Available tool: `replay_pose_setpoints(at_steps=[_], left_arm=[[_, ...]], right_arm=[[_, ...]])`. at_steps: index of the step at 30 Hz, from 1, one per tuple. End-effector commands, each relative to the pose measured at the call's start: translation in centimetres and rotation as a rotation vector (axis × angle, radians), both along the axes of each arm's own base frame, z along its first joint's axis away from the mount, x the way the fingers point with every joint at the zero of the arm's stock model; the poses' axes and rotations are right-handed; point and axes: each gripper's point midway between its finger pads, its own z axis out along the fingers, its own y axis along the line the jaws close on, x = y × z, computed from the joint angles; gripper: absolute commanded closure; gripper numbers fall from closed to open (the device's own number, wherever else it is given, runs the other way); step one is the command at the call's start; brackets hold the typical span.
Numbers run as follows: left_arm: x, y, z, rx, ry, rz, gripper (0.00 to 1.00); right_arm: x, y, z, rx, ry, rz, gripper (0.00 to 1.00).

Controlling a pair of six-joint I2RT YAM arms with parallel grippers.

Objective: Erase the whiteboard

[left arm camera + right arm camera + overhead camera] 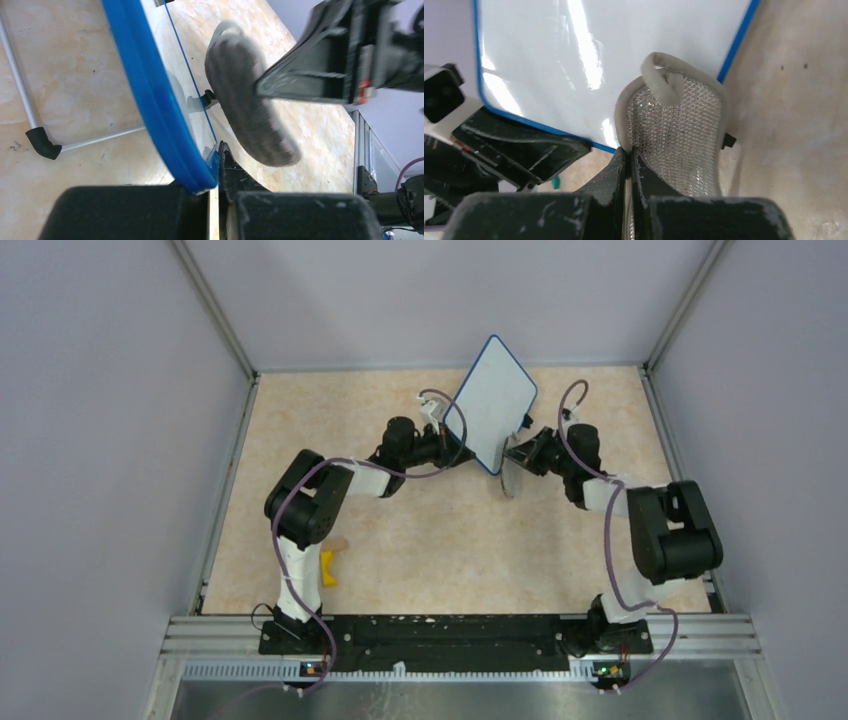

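The whiteboard is a white board with a blue rim, held tilted up off the table. My left gripper is shut on its lower corner. In the left wrist view the blue rim runs down into that gripper. The board's face looks clean white with glare streaks and no writing that I can see. My right gripper is shut on a grey oval eraser pad. The pad sits at the board's lower edge; I cannot tell whether they touch.
A small yellow object lies on the beige table beside the left arm's base. A thin metal rail with a black corner piece lies behind the board. Grey walls enclose the table on three sides.
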Motion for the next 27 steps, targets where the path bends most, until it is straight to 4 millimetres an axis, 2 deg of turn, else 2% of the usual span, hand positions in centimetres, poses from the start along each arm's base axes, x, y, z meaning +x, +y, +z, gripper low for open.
replay_pose_setpoints(at_steps=[1, 4, 7, 11, 12, 16, 23, 27], left_arm=[[-2.2, 0.0, -2.7, 0.07, 0.122, -0.046, 0.95], [-2.1, 0.0, -2.2, 0.06, 0.118, -0.05, 0.87], [-2.1, -0.1, -1.6, 0.044, 0.114, -0.056, 0.76], [-2.4, -0.3, -0.5, 0.014, 0.098, -0.072, 0.58], [-2.5, -0.2, -0.3, 0.013, 0.095, -0.074, 0.56], [-3.0, 0.3, 0.6, 0.014, 0.065, -0.067, 0.52], [-5.1, 2.0, 1.8, 0.024, 0.037, -0.045, 0.48], [-6.1, 3.0, 2.4, 0.026, 0.023, -0.033, 0.48]], right_arm=[[0.1, -1.5, 6.7, -0.209, -0.171, -0.011, 1.0], [-1.3, -3.5, 8.1, -0.341, -0.192, -0.038, 1.0], [-3.0, -5.0, 7.7, -0.416, -0.183, -0.07, 1.0], [-5.3, -5.2, 6.2, -0.421, -0.154, -0.046, 1.0], [-5.7, -5.2, 5.8, -0.417, -0.145, -0.04, 1.0], [-7.1, -5.3, 3.8, -0.431, -0.102, -0.02, 1.0], [-8.4, -5.8, 1.8, -0.465, -0.055, -0.008, 1.0], [-8.8, -5.2, 1.1, -0.468, -0.039, 0.016, 1.0]])
